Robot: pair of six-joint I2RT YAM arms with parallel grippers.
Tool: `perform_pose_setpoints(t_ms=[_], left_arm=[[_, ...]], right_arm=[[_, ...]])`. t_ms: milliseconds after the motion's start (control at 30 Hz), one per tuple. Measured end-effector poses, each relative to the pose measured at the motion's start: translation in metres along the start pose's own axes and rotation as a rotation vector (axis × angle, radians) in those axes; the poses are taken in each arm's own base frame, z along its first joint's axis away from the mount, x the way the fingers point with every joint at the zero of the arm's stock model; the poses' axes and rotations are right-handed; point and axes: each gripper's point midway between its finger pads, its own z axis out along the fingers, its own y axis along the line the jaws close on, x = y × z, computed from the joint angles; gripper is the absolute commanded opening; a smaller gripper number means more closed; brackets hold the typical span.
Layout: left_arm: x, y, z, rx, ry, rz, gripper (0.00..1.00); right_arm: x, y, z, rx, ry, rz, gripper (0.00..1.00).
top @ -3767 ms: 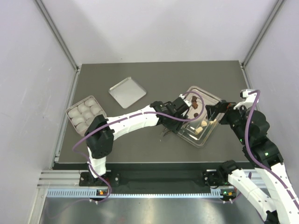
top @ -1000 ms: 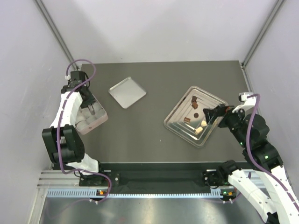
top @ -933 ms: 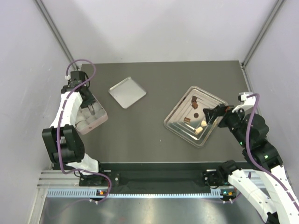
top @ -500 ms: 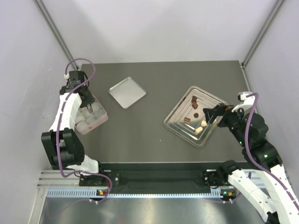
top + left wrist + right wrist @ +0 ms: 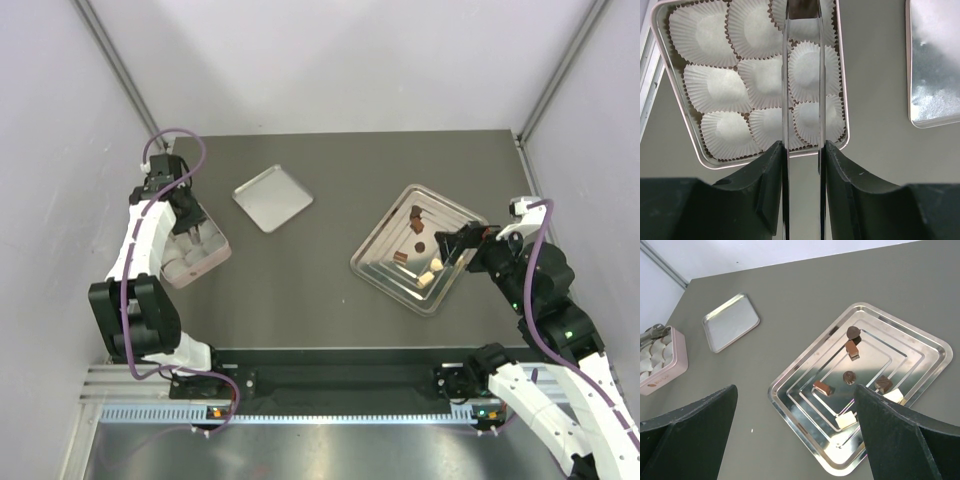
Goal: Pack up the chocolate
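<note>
Several chocolate pieces (image 5: pixel 418 250), dark brown and cream-white, lie in the steel tray (image 5: pixel 375 262); they also show in the right wrist view (image 5: pixel 849 376). My left gripper (image 5: pixel 193 222) hovers over the pink tin (image 5: pixel 215 262) of white paper cups. In the left wrist view its long thin blades (image 5: pixel 785 75) are opening around a dark chocolate piece (image 5: pixel 803 9) above the tin's far right cup. The tin's rim (image 5: pixel 842 100) shows there too. My right gripper (image 5: pixel 452 241) is open and empty, held above the tray's right side (image 5: pixel 795 390).
A small flat silver lid (image 5: pixel 272 197) lies between the tin and the tray, also seen in the left wrist view (image 5: pixel 935 60) and the right wrist view (image 5: pixel 731 321). White walls stand close on both sides.
The left arm has swung from the steel tray over to the pink tin. In the last second its gripper has drawn slightly toward the tin's far side. The right arm has not moved.
</note>
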Motion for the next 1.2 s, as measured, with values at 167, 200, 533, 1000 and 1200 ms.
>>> perform_pose_setpoints(t_ms=[167, 200, 533, 1000, 1200], left_arm=[[0.003, 0.001, 0.001, -0.002, 0.008, 0.002, 0.49], [0.003, 0.001, 0.001, -0.002, 0.007, 0.001, 0.49], [0.002, -0.004, -0.004, 0.026, 0.011, 0.012, 0.49], [0.036, -0.18, -0.127, 0.556, -0.127, 0.405, 0.5], [0.116, -0.242, -0.161, 0.735, -0.071, 0.58, 0.52]], right_arm=[[0.0, 0.0, 0.0, 0.0, 0.0, 0.0, 1.0], [0.0, 0.0, 0.0, 0.0, 0.0, 0.0, 1.0], [0.0, 0.0, 0.0, 0.0, 0.0, 0.0, 1.0], [-0.001, -0.004, 0.0, 0.023, 0.003, -0.002, 1.0], [-0.013, -0.005, -0.006, 0.042, -0.027, 0.002, 1.0]])
